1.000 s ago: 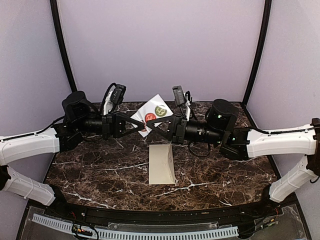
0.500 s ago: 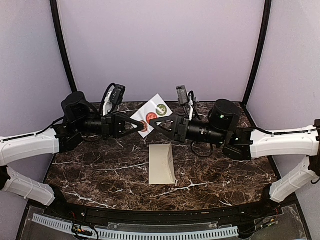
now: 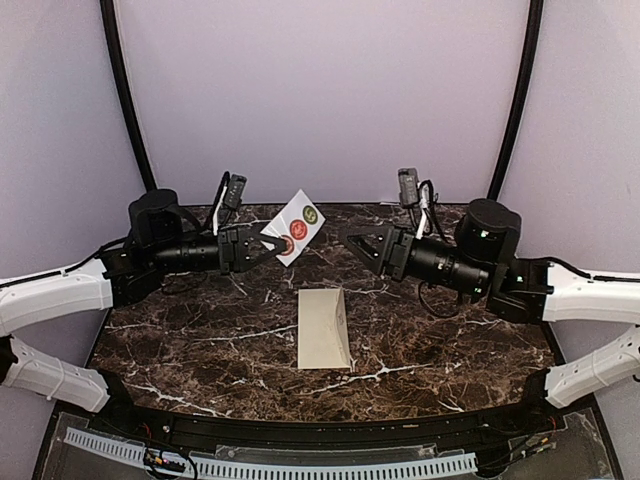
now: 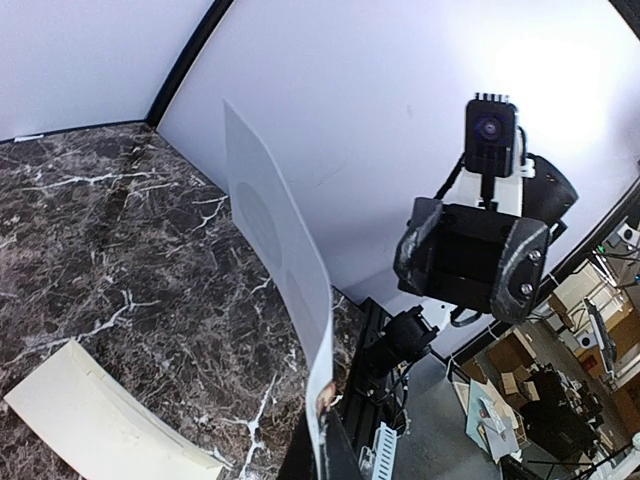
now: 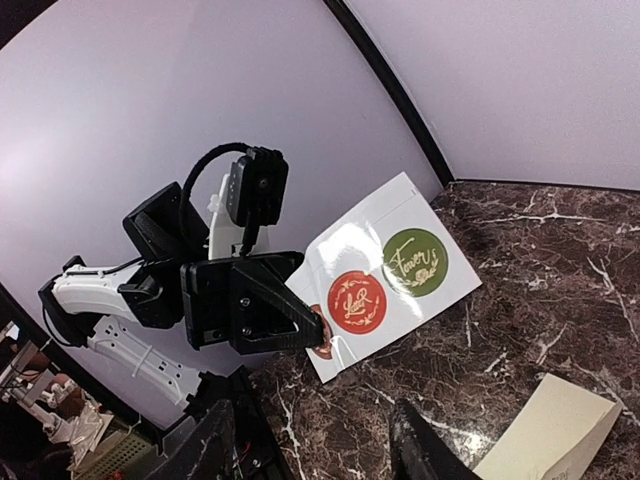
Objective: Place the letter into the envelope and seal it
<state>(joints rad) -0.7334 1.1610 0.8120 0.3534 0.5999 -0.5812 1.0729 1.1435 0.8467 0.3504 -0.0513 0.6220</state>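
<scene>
Left gripper (image 3: 268, 243) is clamped fully down on the lower corner of the sticker sheet (image 3: 298, 222), holding it up in the air above the table (image 3: 190, 335) with the printed face turned toward my right arm. Right gripper (image 3: 350, 238) has its jaws clearly parted, about mid-spread by the look of it, and is empty. It sits level with the sheet, tips aimed at it, with a clear gap between. From the right wrist I see a red sticker (image 5: 356, 301) and a green sticker (image 5: 414, 260) side by side on the sheet, both unpeeled. The envelope (image 3: 324, 328) lies flat at table centre, between and in front of both arms, nothing touching it. No letter is visible anywhere. The flap looks folded over, but from above I can't confirm that, or whether the letter is inside. My read: insertion is done and I'm on the sealing step, at the sticker peel. Next move: bring the right tips in on the edge of one sticker and close lightly to lift only the sticker, while the left holds the sheet rigid. Then carry it down onto the flap seam.
</scene>
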